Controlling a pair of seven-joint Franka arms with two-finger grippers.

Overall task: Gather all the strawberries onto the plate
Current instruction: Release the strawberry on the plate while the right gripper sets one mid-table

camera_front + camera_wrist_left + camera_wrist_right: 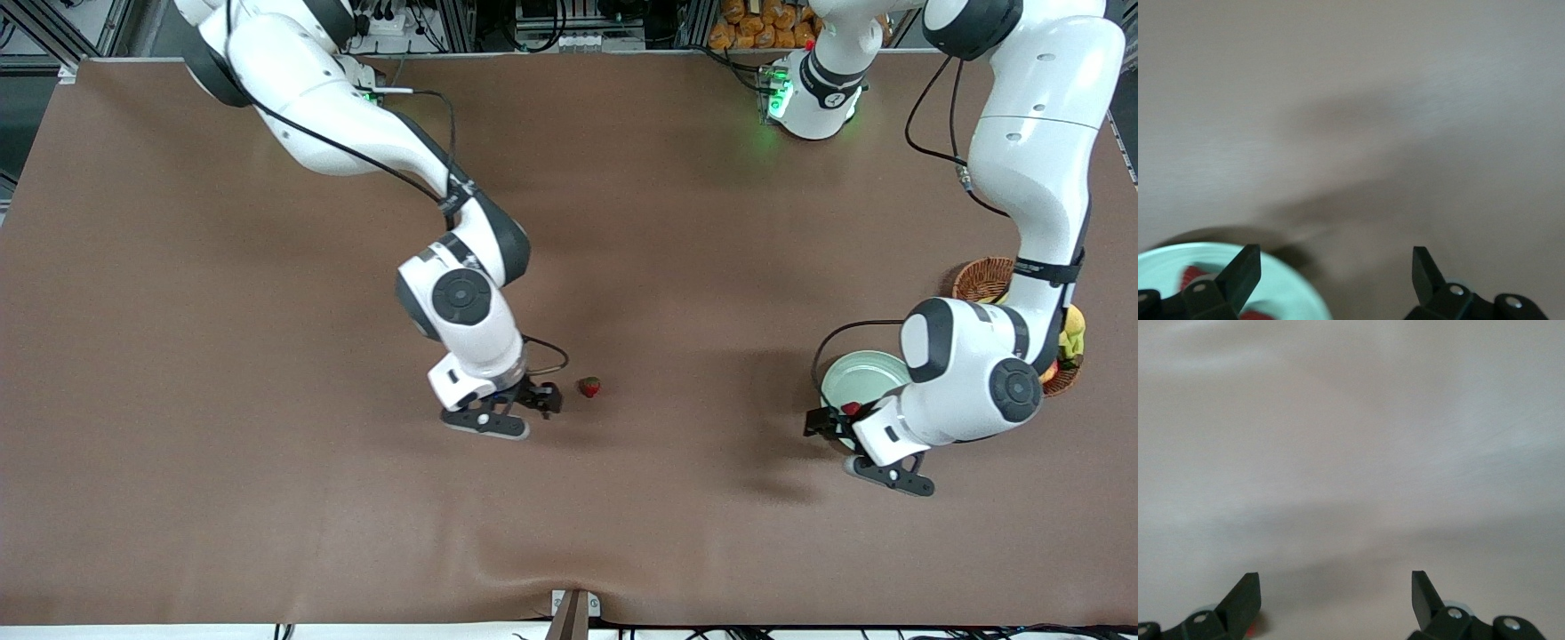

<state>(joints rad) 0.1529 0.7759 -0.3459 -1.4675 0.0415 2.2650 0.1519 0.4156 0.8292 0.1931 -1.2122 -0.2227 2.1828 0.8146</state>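
Observation:
One strawberry [589, 387] lies on the brown table, just beside my right gripper [540, 400], which stands open and empty well above the cloth. In the right wrist view a sliver of that strawberry [1253, 631] shows by one finger of the open right gripper [1336, 577]. The mint-green plate [858, 375] sits toward the left arm's end. My left gripper [825, 423] hangs open over the plate's rim. A strawberry [851, 409] lies in the plate by it. The left wrist view shows the plate [1291, 293], two red patches [1195, 274] in it, and the open left gripper [1336, 257].
A brown wicker basket [982, 279] with yellow and red fruit [1074, 334] stands beside the plate, partly hidden by the left arm. A ripple in the brown cloth [551, 560] runs near the table's front edge.

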